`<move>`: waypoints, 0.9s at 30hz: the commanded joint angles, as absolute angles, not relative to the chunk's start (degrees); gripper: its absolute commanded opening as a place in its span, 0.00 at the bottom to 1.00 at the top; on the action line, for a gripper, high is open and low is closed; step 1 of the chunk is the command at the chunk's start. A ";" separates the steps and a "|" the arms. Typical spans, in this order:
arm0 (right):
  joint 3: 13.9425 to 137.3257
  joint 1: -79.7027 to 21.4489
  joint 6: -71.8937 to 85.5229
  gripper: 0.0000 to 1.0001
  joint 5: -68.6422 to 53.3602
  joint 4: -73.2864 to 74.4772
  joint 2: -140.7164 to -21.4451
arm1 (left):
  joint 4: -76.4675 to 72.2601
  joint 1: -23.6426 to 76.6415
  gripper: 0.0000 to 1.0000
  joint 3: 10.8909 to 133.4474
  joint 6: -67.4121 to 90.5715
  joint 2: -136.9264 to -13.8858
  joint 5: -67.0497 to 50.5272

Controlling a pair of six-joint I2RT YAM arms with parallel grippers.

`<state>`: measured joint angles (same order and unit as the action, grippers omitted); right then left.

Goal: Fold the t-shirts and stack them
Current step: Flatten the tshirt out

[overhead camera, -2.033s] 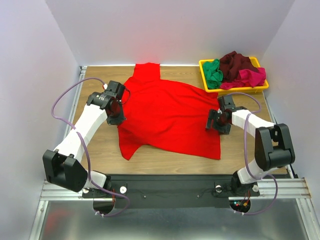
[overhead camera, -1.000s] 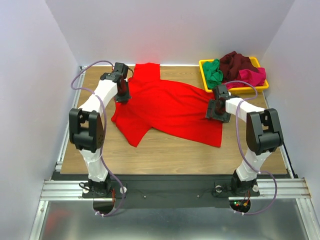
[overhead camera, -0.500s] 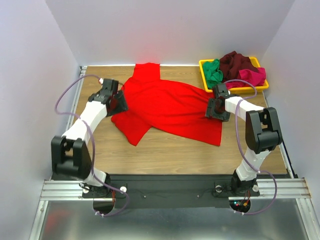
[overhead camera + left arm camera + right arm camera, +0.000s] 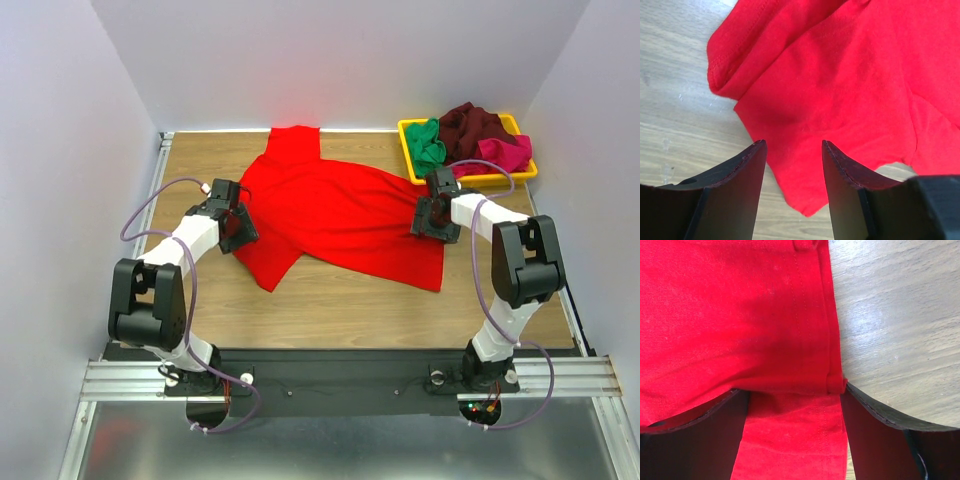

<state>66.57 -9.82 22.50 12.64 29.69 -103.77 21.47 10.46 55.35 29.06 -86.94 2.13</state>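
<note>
Four t-shirts are in view and, as far as I can judge, none of them is folded yet, so the task is near its beginning. One bright red cloth t-shirt (image 4: pixel 335 215) lies spread and slanted on the brown wooden table (image 4: pixel 340 310) between the two arms, with wrinkles and with one edge on its left side doubled over itself. The other three, a green cloth t-shirt (image 4: pixel 428 145), a dark maroon cloth t-shirt (image 4: pixel 472 125) and a magenta-pink cloth t-shirt (image 4: pixel 505 155), are heaped together, crumpled, in the yellow rectangular plastic tray (image 4: pixel 510 179) at the far right corner of the table. The left gripper (image 4: pixel 792 145) hangs over the left border of the red shirt, its jaws parted by a moderate gap and holding nothing. The right gripper (image 4: pixel 792 392) is at the right border of the same shirt, its jaws set wide, and a hemmed band of red cloth lies between them without being pinched. In my judgement nearly everything is left to do: flatten and fold the red shirt, then take each shirt from the tray, fold it and lay it on top. No stack exists at this moment.
</note>
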 commanded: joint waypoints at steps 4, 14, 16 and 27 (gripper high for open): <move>65.39 -9.76 22.85 0.79 12.74 30.85 -101.25 | 18.99 10.28 0.59 52.48 29.35 -86.58 2.64; 65.57 -9.67 23.12 0.79 11.60 30.94 -101.25 | 16.79 10.37 0.57 46.76 31.90 -83.76 2.90; 65.57 -9.76 23.12 0.79 11.60 30.94 -101.34 | 16.18 10.28 0.57 46.76 32.17 -84.46 2.64; 64.86 -9.76 23.03 0.79 11.60 30.94 -100.37 | 21.77 10.37 0.01 53.42 28.66 -85.52 4.56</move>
<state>65.78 -9.82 22.72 11.99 30.04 -103.09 17.26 10.41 48.21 30.63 -87.05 2.37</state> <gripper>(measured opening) 0.784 0.048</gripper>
